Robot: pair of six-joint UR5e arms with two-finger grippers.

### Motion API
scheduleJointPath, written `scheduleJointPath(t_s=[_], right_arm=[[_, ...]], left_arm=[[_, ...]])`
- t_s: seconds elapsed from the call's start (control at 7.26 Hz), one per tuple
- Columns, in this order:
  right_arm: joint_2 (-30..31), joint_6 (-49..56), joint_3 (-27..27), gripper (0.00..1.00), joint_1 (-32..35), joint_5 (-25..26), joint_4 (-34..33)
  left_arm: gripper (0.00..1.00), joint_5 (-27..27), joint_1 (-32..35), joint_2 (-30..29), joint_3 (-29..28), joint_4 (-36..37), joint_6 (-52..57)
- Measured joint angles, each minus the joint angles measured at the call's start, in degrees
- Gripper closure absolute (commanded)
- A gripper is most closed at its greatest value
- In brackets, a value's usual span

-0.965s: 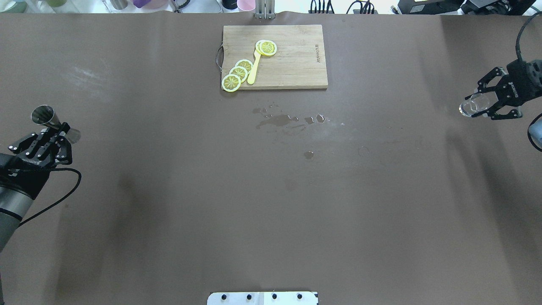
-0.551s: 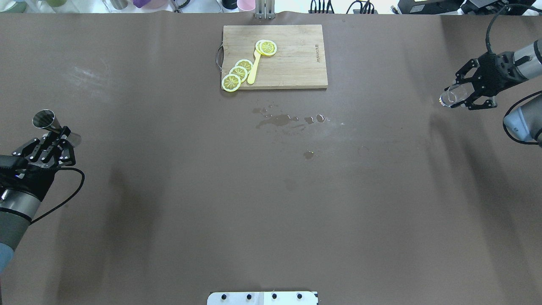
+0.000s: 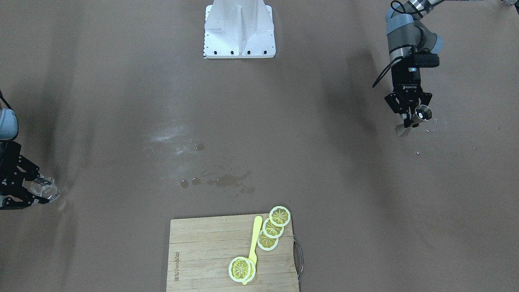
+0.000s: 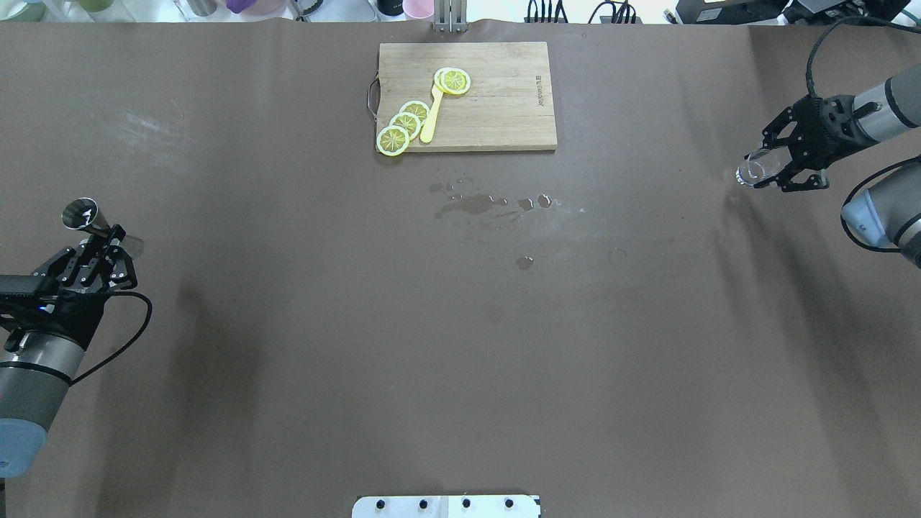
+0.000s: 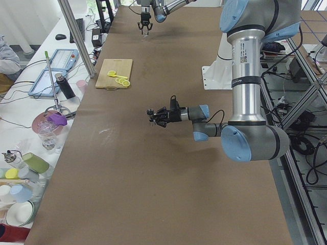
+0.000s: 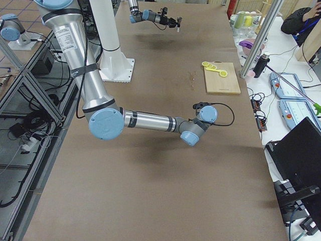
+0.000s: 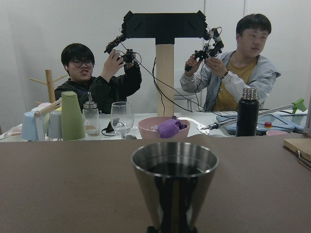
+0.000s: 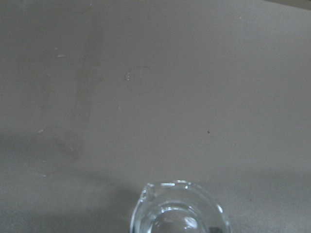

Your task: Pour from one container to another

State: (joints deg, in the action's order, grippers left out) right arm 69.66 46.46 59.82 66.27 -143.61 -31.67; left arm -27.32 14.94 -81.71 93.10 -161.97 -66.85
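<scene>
A steel jigger (image 4: pixel 80 215) is pinched at its waist by my left gripper (image 4: pixel 106 238), which is shut on it low at the table's left edge. The left wrist view shows the jigger (image 7: pixel 175 180) upright with its mouth open, dark inside. In the front-facing view the jigger (image 3: pixel 422 113) and left gripper (image 3: pixel 409 118) are at the upper right. My right gripper (image 4: pixel 768 171) is shut on a small clear glass (image 4: pixel 750 173) at the far right, held above the table. The glass (image 8: pixel 180 212) shows its spouted rim in the right wrist view, and the glass (image 3: pixel 42 187) sits at the left edge of the front-facing view.
A wooden cutting board (image 4: pixel 496 115) with lemon slices (image 4: pixel 405 124) and a yellow utensil (image 4: pixel 432 115) lies at the far middle. Spilled liquid (image 4: pixel 475 204) dots the brown table centre. Cups, a bottle (image 7: pixel 248 112) and two people sit beyond the far edge.
My left gripper has dipped slightly lower with the jigger. My right gripper has carried the glass further in toward the table's middle and slightly farther away.
</scene>
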Motion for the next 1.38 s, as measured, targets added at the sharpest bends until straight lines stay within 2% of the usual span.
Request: scheduleJointPath(t_s=[0.55,1.38], right_arm=[[0.0,-12.0,-2.4,1.0,-1.3,3.6,10.6],[0.1,-27.2,-6.4,1.0,-3.7,9.1,25.7]], left_arm=[[1.0,0.3,-1.5,-2.4,-0.9,6.9,-5.1],[1.0,1.5,-2.2,-5.9,-4.4,8.5,-6.4]])
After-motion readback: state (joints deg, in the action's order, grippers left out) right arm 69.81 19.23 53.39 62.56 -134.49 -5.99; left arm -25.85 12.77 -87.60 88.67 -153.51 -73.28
